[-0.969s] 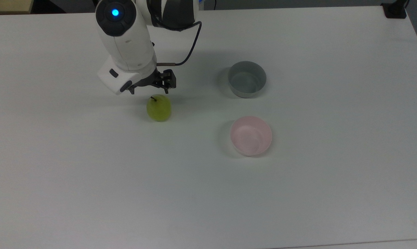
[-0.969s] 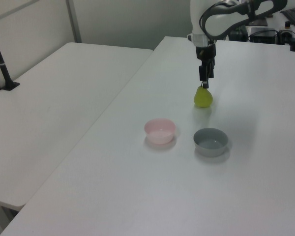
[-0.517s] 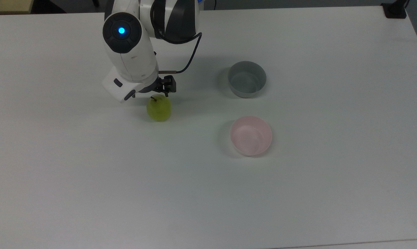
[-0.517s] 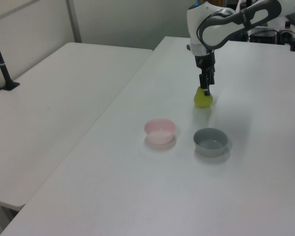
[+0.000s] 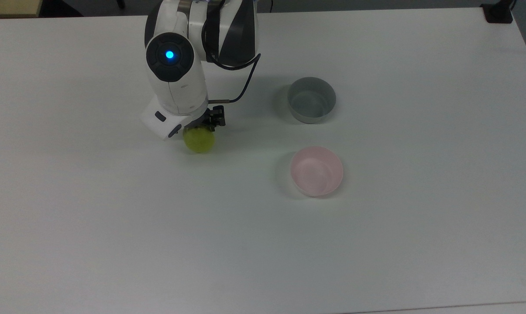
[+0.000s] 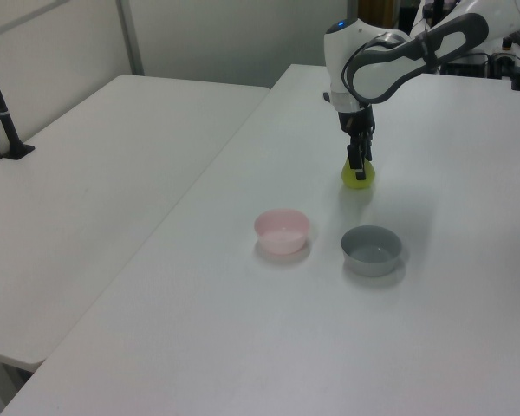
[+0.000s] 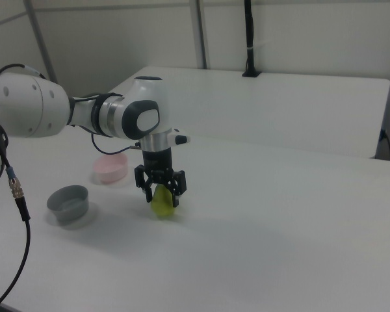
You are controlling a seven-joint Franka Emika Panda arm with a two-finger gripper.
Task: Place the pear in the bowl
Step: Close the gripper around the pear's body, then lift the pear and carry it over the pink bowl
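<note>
Pear (image 5: 199, 140) sits on the white bench (image 5: 263, 244), matte and plain, faint sheen under the room lights. Pear is yellow-green, rounded, glossy skin; the top part is covered by the hand in the top view, lower body shows.

Hand (image 7: 160, 192) is black, two fingers pointing straight down, mounted on a white glossy wrist housing with a blue lit ring on the arm joint (image 5: 170, 54). In the right view the fingers (image 7: 177, 195) straddle the pear (image 7: 160, 203), one each side, spread wide, roughly the pear's width. Can't tell whether the pads touch the skin. Fingertips reach partway down the fruit, pear's base on the bench. In the left view the hand (image 6: 357, 166) comes down directly over the pear (image 6: 358, 178), fingers overlapping its upper half.

Black cable (image 5: 243, 85) loops from the arm to the wrist.

Two bowls, both small, round, smooth, plastic-looking, upright, thin rims. Pink bowl (image 5: 317, 171): pale pink, whitish inside. Grey bowl (image 5: 311, 99): matte grey, straighter wall. Nothing inside either one. In the top view both stand well to the right of the pear, grey one further up, pink one lower, apart from each other. In the right view the pink bowl (image 7: 110, 169) is behind and left of the hand, grey bowl (image 7: 68, 203) nearer the camera at the right view's left.

A second white bench (image 6: 95, 173) stands alongside in the left view, with a black post (image 6: 2, 108) clamped at its far edge.
</note>
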